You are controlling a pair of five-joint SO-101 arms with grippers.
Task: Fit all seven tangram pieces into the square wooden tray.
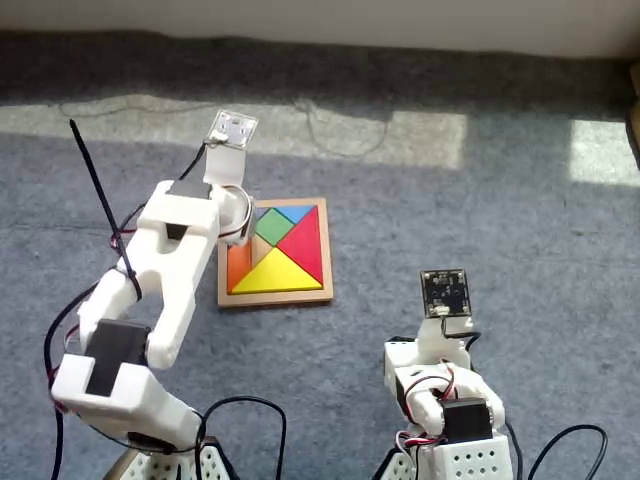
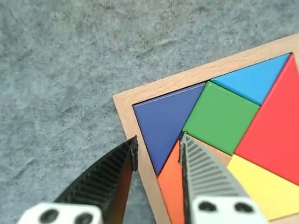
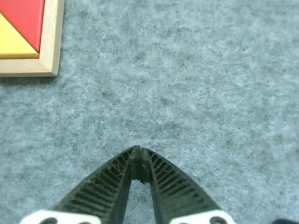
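Observation:
The square wooden tray (image 1: 324,250) lies on the grey carpet with coloured pieces in it: yellow (image 1: 270,274), red (image 1: 305,245), green (image 1: 271,226), light blue (image 1: 296,212) and orange (image 1: 237,266). My left gripper (image 2: 158,144) hangs open over the tray's corner (image 2: 124,100). One black finger (image 2: 126,156) is outside the rim and the other is over the seam between the dark blue triangle (image 2: 163,116) and the orange piece (image 2: 172,186). A small patch of bare wood (image 2: 218,157) shows beside the green square (image 2: 219,116). My right gripper (image 3: 139,153) is shut on nothing above bare carpet, away from the tray's corner (image 3: 50,51).
The left arm (image 1: 170,270) covers the tray's left edge in the high view. The right arm (image 1: 445,400) sits folded at the near right. Cables (image 1: 240,420) loop by both bases. A sunlit strip (image 1: 420,135) crosses the carpet beyond the tray.

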